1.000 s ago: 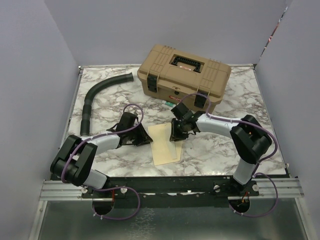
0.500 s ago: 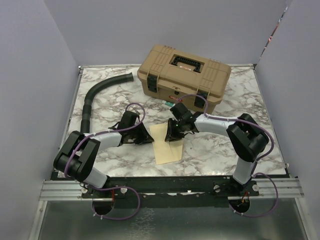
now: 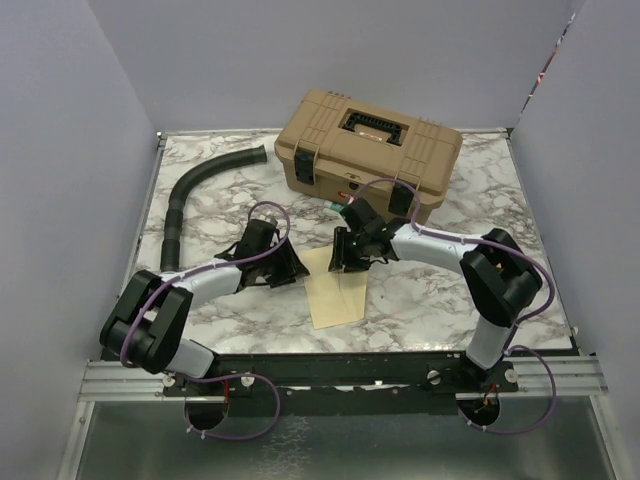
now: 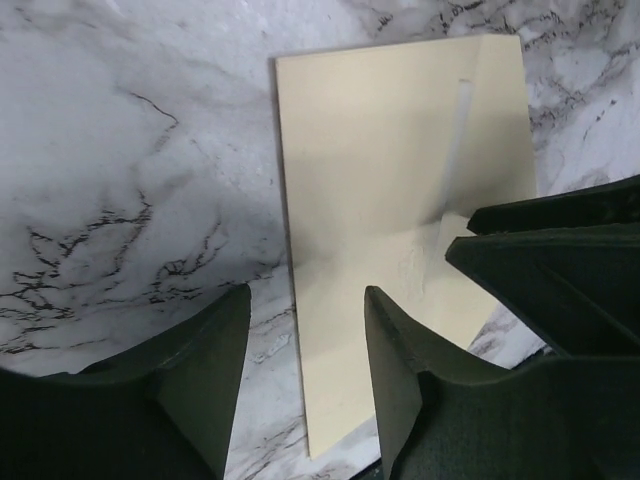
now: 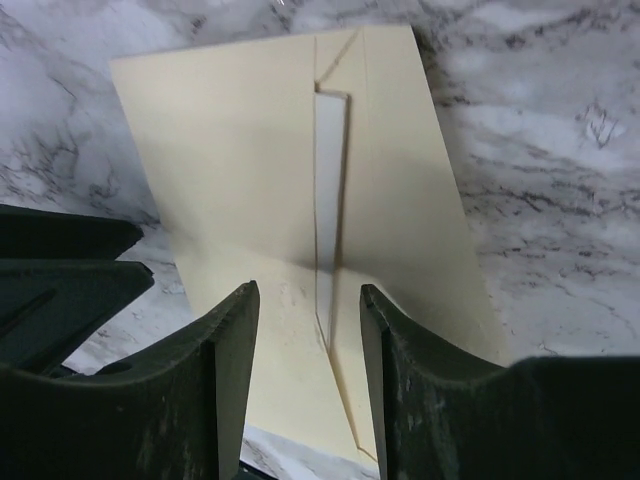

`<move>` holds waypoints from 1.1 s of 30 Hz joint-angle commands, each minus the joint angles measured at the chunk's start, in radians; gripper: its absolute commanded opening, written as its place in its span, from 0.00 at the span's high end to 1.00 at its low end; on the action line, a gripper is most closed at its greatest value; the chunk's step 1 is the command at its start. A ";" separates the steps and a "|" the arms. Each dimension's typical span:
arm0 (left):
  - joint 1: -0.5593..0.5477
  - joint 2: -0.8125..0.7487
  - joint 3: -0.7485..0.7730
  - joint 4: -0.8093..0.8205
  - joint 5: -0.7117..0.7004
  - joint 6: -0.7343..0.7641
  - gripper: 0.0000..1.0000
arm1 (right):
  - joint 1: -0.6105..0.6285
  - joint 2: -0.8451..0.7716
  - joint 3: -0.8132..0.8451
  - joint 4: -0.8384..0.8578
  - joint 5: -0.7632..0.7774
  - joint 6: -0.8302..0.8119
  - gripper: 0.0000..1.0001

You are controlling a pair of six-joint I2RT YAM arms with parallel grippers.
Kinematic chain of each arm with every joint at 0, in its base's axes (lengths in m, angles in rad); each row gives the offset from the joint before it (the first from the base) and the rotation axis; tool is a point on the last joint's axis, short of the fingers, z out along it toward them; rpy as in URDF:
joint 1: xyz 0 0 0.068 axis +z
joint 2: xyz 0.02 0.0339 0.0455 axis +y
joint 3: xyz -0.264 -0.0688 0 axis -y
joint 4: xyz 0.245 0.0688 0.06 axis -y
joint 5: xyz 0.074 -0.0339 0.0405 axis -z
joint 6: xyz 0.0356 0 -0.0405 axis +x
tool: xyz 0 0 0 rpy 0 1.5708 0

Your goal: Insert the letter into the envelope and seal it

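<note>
One envelope (image 3: 336,293), flat on the marble table (image 3: 430,300) near of the tan toolbox (image 3: 368,150), left gripper (image 4: 303,330) and right gripper (image 5: 307,310) both spread over its far end, gripping nothing; letter (image 5: 331,180) judged inside, a pale sliver at the open seam; sealing outstanding.

Top view high at near edge, looks down over whole table (image 3: 430,300). Wrist views close, low, share envelope (image 4: 380,180) from opposite sides.

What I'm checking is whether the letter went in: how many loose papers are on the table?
1: the pale yellow rectangular paper envelope, flat on the marble table's near middle. A whiter strip shows in its slit, so a sheet may be hidden inside.
</note>
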 commanded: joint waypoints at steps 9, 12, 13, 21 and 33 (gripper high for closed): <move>0.004 0.141 0.104 -0.129 -0.189 -0.002 0.57 | -0.018 0.138 0.166 -0.036 0.061 -0.042 0.52; 0.005 0.168 0.111 -0.132 -0.184 -0.020 0.59 | -0.019 0.148 0.182 -0.052 0.064 -0.047 0.51; 0.005 0.173 0.112 -0.133 -0.183 -0.022 0.59 | -0.019 0.143 0.176 -0.048 0.063 -0.048 0.50; 0.004 0.203 0.131 -0.131 -0.171 -0.018 0.66 | -0.019 0.157 0.169 -0.001 -0.011 -0.065 0.50; 0.005 0.202 0.149 -0.078 -0.119 0.015 0.67 | -0.036 0.155 0.112 0.150 -0.186 -0.044 0.51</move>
